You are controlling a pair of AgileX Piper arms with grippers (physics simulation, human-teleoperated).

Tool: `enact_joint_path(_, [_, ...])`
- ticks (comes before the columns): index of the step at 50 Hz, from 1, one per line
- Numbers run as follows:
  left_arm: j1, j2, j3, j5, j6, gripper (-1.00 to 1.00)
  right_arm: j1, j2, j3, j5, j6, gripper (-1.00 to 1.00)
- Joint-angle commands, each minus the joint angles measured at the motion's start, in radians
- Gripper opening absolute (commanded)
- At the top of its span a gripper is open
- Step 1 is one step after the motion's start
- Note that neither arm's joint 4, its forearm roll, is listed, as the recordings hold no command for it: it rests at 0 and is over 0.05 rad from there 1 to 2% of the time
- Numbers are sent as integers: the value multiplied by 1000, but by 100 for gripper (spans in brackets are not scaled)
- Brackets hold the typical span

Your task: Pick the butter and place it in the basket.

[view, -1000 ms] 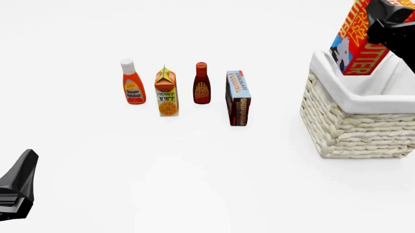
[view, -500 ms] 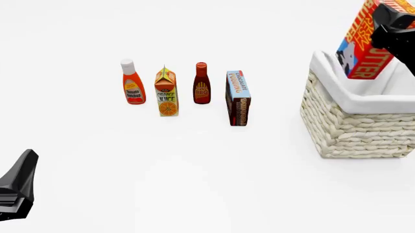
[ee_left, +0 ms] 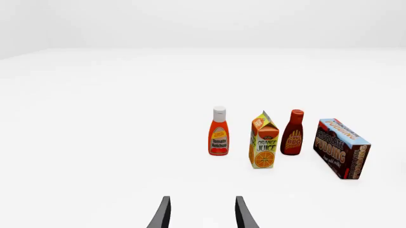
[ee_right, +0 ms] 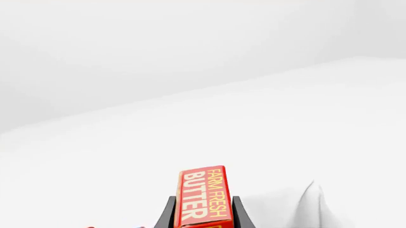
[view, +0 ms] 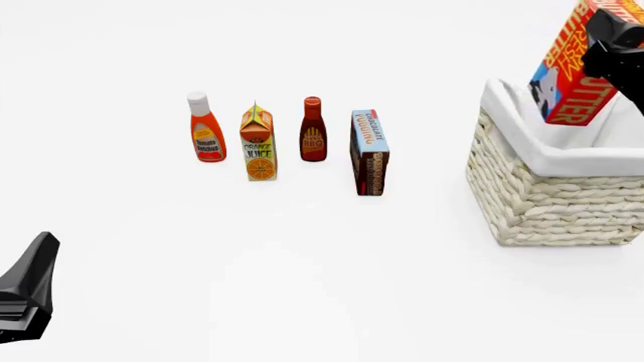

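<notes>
Red-orange butter [view: 569,72] is pinched between the fingers of the right gripper [ee_right: 201,214], held tilted above the basket [view: 544,192] near its far rim. If released askew, it could be caught on the rim. The left gripper [ee_left: 201,213] is spread, idle.

Simulated tabletop: blank white table [view: 302,286], featureless surroundings, rendered groceries, e.g. juice carton [view: 258,143].

The butter [view: 571,72], clamped in the right gripper [ee_right: 201,209], has drifted right and is still tilted above the basket [view: 548,192].
</notes>
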Motion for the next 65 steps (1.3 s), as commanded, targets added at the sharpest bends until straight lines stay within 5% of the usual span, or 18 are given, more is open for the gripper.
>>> enact_joint_path(1, [0, 0, 0, 0, 0, 100, -10, -8, -19, -4, 23, -100])
enact_joint_path(65, [0, 0, 0, 0, 0, 100, -50, -31, -18, 50, -5, -100])
